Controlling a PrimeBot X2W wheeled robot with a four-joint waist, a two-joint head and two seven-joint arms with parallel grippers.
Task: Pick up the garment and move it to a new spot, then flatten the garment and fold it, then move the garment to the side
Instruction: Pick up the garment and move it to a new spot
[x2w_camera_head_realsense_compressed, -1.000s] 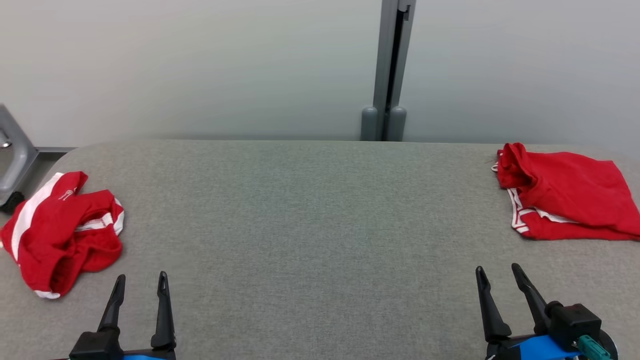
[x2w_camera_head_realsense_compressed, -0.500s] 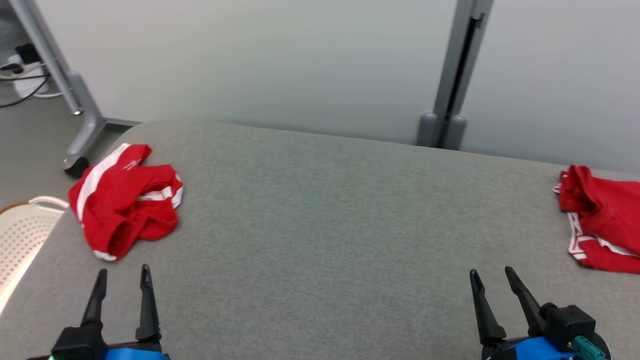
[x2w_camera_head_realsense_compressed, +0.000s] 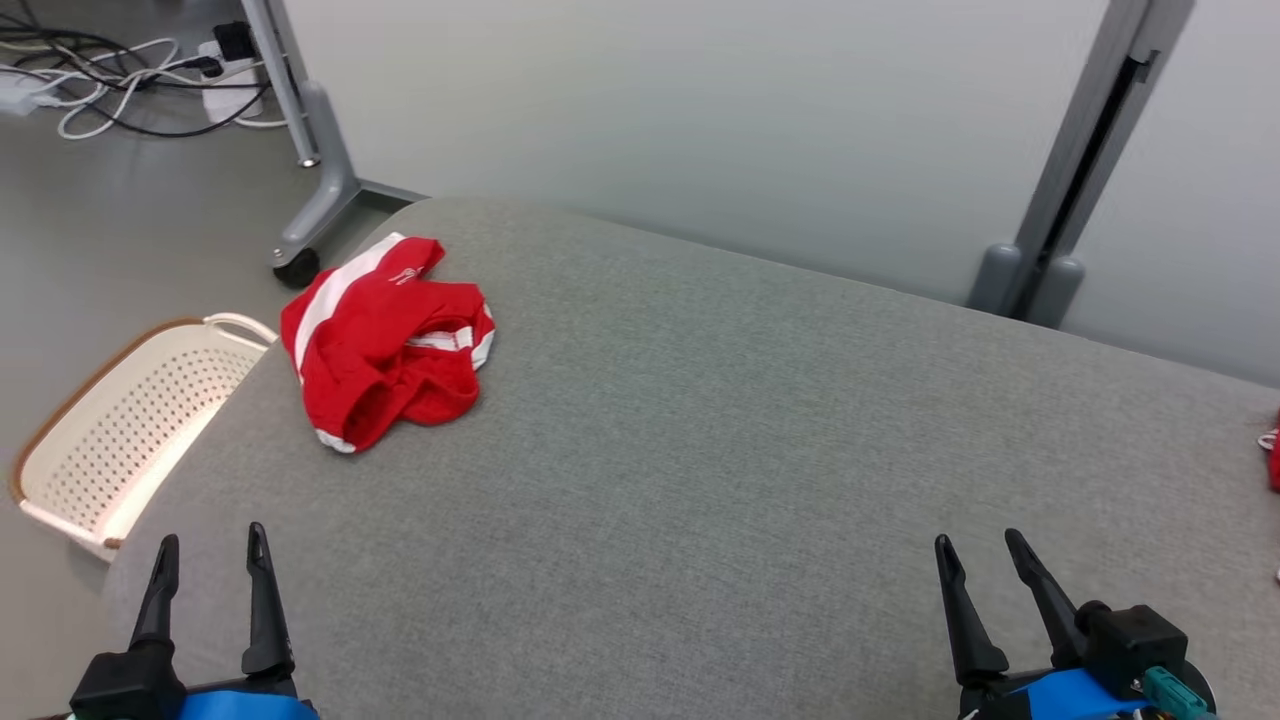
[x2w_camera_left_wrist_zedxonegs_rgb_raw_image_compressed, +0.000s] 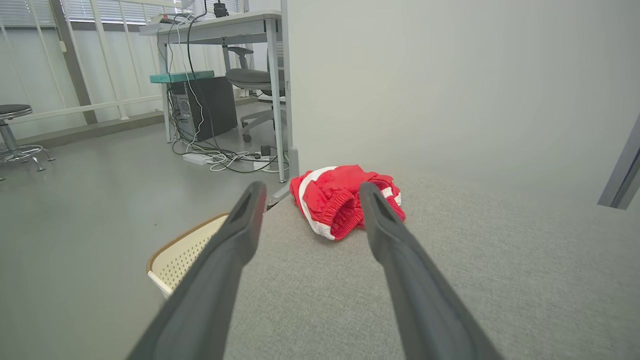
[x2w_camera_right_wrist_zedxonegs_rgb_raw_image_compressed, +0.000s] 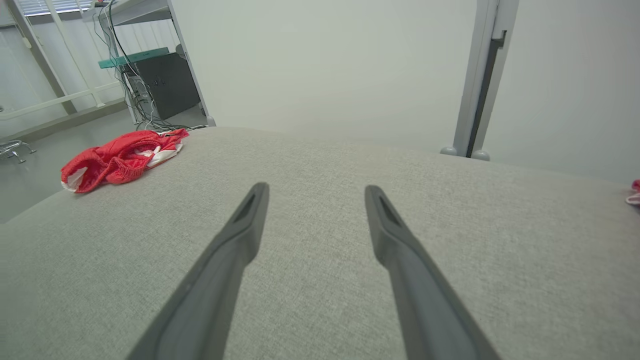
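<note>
Above the table, tools splayed wide; empty.

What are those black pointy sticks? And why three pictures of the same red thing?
Those sticks are a robot's fingers. Each of its two arms ends in a two-fingered tool for pinching. One picture comes from a camera on its head, looking down: the left tool and the right tool sit at the bottom. The other two come from wrist cameras, peeking between the fingers. On the grey table lies a crumpled red garment with white stripes. A white basket stands on the floor beside the table. Both tools are open and hold nothing.
</note>
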